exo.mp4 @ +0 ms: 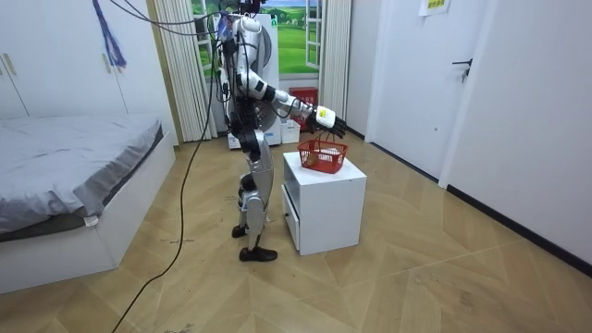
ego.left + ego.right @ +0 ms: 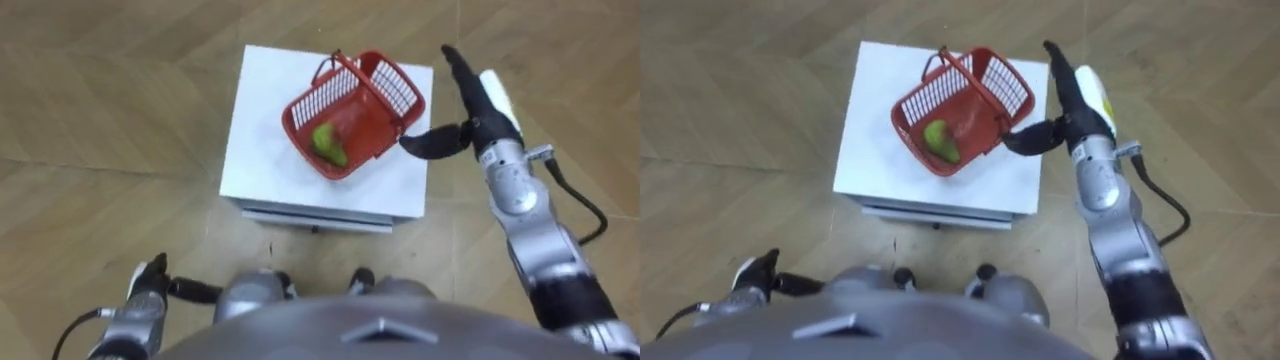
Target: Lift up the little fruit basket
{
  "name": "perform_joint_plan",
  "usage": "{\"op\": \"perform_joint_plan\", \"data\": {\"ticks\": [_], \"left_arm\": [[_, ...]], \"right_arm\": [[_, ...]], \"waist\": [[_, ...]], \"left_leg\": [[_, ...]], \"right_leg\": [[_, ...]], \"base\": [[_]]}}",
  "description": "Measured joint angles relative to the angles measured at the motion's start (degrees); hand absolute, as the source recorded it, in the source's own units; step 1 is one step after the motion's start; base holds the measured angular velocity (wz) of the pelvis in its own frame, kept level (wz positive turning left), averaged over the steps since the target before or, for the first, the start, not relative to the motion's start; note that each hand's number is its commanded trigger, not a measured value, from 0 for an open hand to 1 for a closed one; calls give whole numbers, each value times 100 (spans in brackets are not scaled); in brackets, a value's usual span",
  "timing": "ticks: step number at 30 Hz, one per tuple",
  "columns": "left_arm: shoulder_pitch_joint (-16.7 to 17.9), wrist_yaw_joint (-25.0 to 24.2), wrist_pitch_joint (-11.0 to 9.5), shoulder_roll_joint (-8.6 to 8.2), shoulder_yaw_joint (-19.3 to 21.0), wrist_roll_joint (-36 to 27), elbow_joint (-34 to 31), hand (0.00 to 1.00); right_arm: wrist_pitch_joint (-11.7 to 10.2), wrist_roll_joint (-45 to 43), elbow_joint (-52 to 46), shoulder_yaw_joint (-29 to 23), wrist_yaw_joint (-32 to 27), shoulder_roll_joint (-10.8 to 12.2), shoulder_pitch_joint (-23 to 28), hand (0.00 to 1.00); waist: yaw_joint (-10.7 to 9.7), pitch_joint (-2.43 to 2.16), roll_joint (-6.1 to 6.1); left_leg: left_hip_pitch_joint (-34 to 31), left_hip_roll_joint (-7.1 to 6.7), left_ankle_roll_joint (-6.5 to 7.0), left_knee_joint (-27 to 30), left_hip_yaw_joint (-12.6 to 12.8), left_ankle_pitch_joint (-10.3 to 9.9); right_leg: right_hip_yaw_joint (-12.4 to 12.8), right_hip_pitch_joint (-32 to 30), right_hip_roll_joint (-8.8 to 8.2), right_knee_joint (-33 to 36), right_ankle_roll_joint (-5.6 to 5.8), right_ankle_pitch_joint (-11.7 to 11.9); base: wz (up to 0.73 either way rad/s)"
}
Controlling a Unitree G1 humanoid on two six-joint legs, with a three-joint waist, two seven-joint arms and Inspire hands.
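A small white table [image 2: 262, 135] with a drawer front stands on a herringbone wood floor [image 1: 416, 277]. At the room view's left is a low bed [image 1: 65, 162] under a grey cover. Pale curtains [image 1: 180, 65] hang beside a window [image 1: 298, 37]. A white door [image 1: 407, 74] stands closed on the room view's right.

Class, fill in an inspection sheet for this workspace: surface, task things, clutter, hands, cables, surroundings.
surface: white cabinet, drawer front facing the robot
task things: red basket on the cabinet top, handle up, green fruit inside
clutter: nothing seen
hands: right hand open beside the basket, thumb toward its wall, handle not gripped; left hand low at the robot's side
cables: nothing seen beyond the robot's own
surroundings: wooden floor, bed, door
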Motion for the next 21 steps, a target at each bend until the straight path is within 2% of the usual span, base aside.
{"op": "perform_joint_plan", "data": {"ticks": [5, 10, 17, 21], "left_arm": [[46, 15, -166, -33, 237, -8, -106, 0], [139, -5, -181, -59, 324, -6, -107, 0], [366, 9, -180, -71, 434, 57, -107, 0], [458, 17, -182, -157, 493, 55, -89, 0]], "right_arm": [[-148, -63, -93, -554, -96, 19, 319, 0], [-314, -85, 353, -888, -284, 15, 589, 0], [-283, -77, 2666, -881, -305, 44, 669, 0], [-311, -58, 3903, -1106, -306, 254, 524, 0]], "waist": [[-152, -9, -11], [-200, -9, -4], [-165, -22, 4], [-173, -30, 59]], "left_leg": [[172, -6, -1, -52, 117, 0], [379, -12, -3, -155, 120, -1], [628, -51, -16, -260, 22, -9], [688, -63, -21, -261, -72, -14]], "right_leg": [[57, 69, 12, -43, 0, 0], [48, 274, 32, -145, 2, -1], [31, 634, 33, -338, 73, -49], [-93, 752, 19, -358, 89, -60]], "base": [[-13], [0], [7], [11]]}}
